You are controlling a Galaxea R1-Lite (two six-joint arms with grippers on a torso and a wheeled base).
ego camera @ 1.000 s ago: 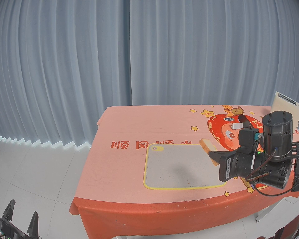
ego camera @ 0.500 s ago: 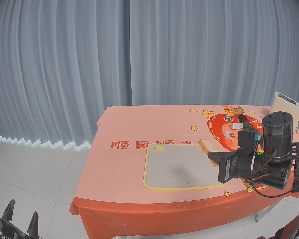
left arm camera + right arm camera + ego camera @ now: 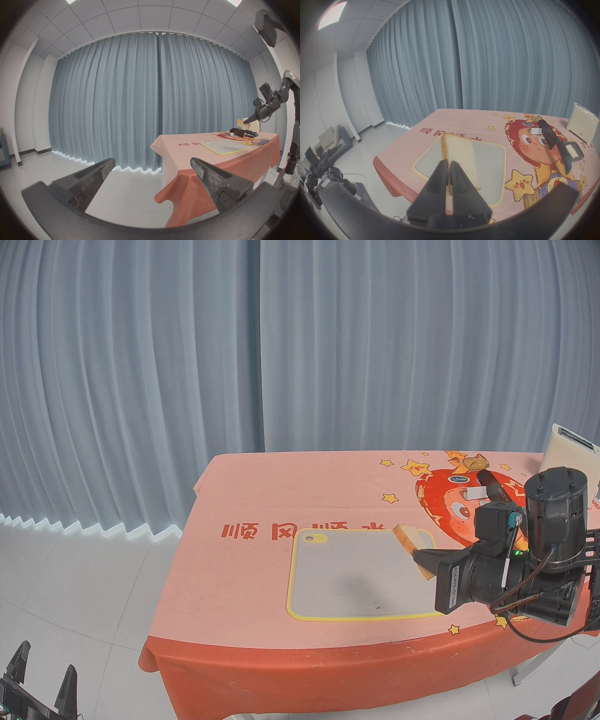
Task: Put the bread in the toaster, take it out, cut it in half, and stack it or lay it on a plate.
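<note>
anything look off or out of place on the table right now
Nothing stands out. The right gripper holds the bread slice on edge above the cutting board, and nothing on the table looks spilled, askew or damaged.

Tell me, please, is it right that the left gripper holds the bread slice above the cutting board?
Not the left: the right gripper holds the bread slice above the cutting board, as the right wrist view shows.

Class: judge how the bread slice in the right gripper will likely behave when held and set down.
Probably fairly stiff: the bread slice stands upright from the right gripper, held by one edge without drooping. Likely light, and crushable where the shut jaws pinch it.
</note>
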